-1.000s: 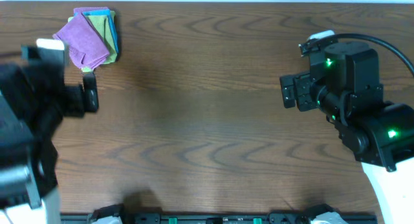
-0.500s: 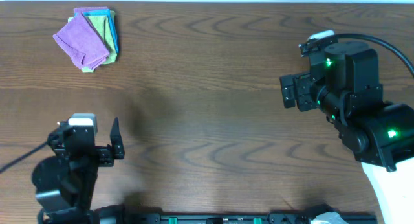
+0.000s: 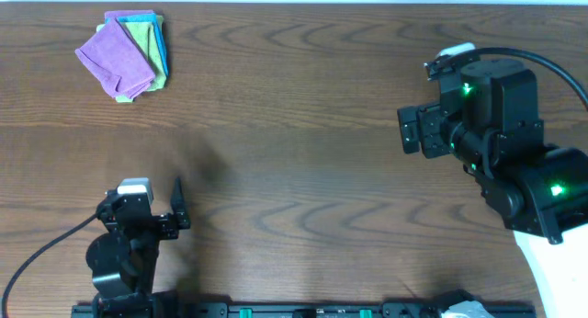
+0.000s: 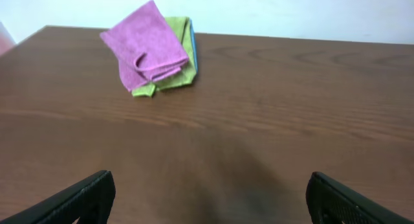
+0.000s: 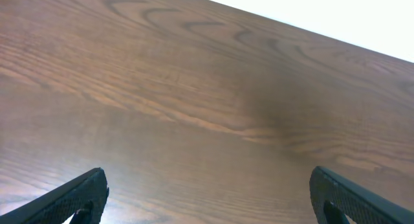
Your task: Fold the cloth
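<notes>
cloth (image 3: 115,59), turned diagonal, long axis unclear

You are seeing the cloth (image 3: 112,59) covering most of the green cloth (image 3: 145,30). The blue cloth (image 3: 163,44) is showing only a sliver at the pile's 3 o'clock edge, so it may be folded. The wrist views' bottom edges are cutting off the left gripper (image 4: 210,182) and the right gripper (image 5: 208,179). The right arm (image 3: 524,171) is running off the overhead view at 4 o'clock.
</notes>
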Robot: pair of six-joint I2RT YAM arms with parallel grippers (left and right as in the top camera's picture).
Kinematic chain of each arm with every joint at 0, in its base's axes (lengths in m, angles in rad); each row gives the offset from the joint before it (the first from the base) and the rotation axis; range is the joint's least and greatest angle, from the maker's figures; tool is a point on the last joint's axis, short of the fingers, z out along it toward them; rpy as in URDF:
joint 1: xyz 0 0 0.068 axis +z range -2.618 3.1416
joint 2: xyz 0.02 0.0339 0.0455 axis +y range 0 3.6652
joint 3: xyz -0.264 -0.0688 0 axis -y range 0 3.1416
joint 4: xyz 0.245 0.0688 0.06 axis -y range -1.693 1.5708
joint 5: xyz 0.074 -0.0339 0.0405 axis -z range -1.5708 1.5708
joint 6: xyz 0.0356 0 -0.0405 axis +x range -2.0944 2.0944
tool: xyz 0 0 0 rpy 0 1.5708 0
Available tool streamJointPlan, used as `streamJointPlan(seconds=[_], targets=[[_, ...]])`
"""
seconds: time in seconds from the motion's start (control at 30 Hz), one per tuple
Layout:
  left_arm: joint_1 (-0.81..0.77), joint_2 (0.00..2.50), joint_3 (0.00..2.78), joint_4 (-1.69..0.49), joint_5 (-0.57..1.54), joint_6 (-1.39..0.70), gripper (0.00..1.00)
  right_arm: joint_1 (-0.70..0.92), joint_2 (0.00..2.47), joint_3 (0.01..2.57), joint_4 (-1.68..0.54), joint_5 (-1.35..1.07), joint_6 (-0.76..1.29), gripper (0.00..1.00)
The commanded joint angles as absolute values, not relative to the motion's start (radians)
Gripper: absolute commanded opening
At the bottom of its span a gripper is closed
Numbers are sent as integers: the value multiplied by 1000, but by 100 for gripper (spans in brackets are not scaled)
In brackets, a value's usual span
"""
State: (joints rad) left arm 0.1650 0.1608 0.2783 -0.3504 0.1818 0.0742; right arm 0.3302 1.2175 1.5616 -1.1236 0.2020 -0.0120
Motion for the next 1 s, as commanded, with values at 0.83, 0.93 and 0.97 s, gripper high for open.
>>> streamJointPlan(seconds=[0.83, 0.93, 0.97], targets=[[78, 4, 98, -327, 21, -14, 95, 321, 1217, 1561, -1122, 212, -16, 99], [78, 4, 98, -327, -39, -13, 95, 321, 1217, 1561, -1122, 212, -15, 99], [78, 4, 98, -327, -54, -11, 95, 321, 1217, 1561, -1122, 212, -15, 99]])
